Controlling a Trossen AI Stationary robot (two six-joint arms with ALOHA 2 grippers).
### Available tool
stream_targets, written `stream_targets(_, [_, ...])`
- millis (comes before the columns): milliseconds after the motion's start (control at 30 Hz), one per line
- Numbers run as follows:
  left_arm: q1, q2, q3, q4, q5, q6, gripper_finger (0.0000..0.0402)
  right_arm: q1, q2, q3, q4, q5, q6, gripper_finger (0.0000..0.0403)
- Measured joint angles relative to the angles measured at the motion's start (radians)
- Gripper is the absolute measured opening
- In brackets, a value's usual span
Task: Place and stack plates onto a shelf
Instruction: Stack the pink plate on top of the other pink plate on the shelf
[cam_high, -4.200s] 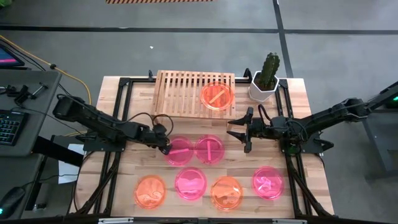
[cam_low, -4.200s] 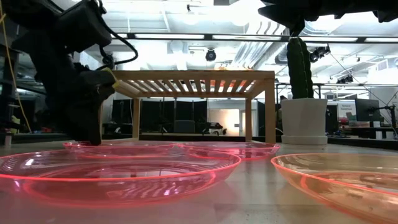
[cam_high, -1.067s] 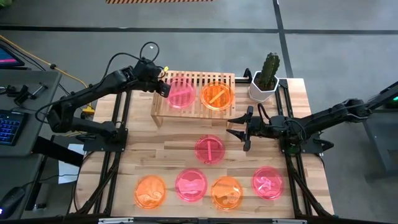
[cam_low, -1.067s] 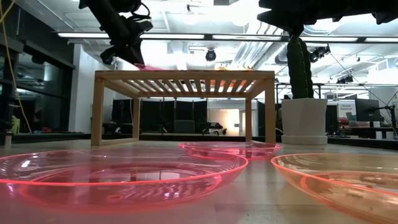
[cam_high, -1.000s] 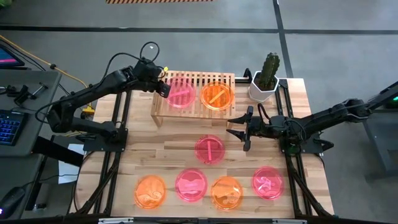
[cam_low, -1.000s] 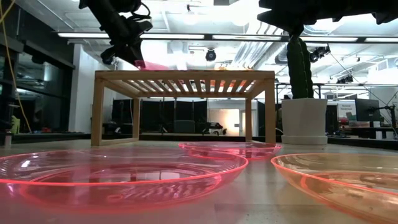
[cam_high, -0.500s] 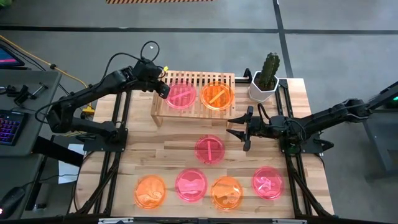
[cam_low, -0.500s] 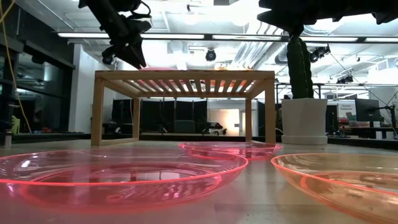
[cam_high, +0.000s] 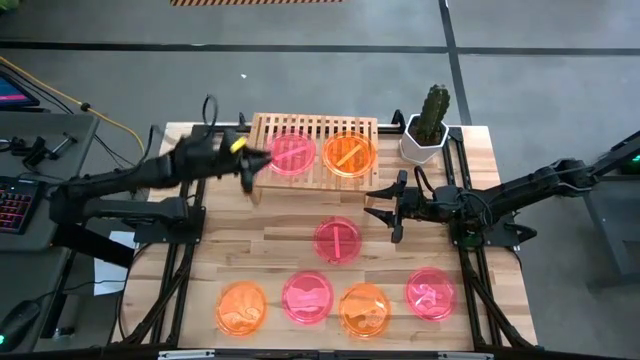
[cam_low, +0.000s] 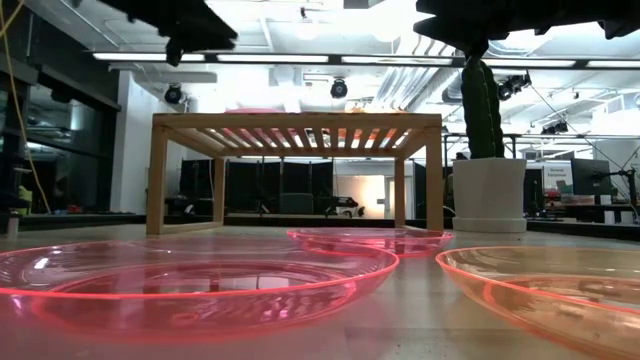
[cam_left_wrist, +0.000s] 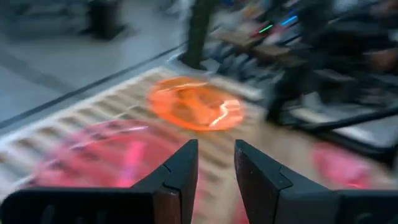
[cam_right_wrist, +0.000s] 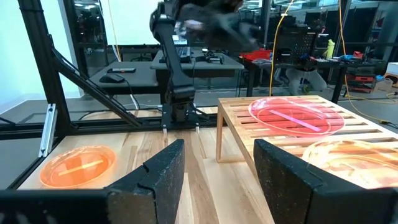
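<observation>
With a pink plate (cam_high: 291, 153) and orange plate (cam_high: 349, 153) on the shelf (cam_high: 262, 172), the empty left gripper (cam_high: 247, 176), fingers slightly parted, should swing to five o'clock toward the table's nearest pink plate (cam_high: 336, 239), approaching its rim low.

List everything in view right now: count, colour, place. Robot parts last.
Shelf: one, light wood, back of the table.
Plates on the shelf: two, pink beside orange.
Plates on the table: five; a pink one mid-table; front row orange, pink, orange, pink.
Cactus: one, green, in a white pot, right of the shelf.
Table: one, wood.
Left gripper: by the shelf's left end, open, empty.
Right gripper: right of the mid-table plate, open.
</observation>
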Motion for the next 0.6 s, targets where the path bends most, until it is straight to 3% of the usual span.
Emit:
stream_targets(233, [-0.184, -0.141, -0.373, 0.500, 0.001, 0.005, 0.0092, 0.000, 0.000, 0.000, 0.000, 0.000, 0.007, 0.0185])
stream_targets(333, [-0.206, -0.149, -0.457, 0.646, 0.000, 0.013, 0.0092, 0.000, 0.000, 0.000, 0.000, 0.000, 0.008, 0.0185])
stream_targets(433, [-0.215, -0.149, -0.480, 0.691, -0.002, 0.013, 0.0092, 0.000, 0.000, 0.000, 0.001, 0.001, 0.030, 0.0185])
stream_targets(600, [-0.216, -0.150, -0.481, 0.696, -0.001, 0.015, 0.0092, 0.000, 0.000, 0.002, -0.033, 0.098, 0.435, 0.0185])
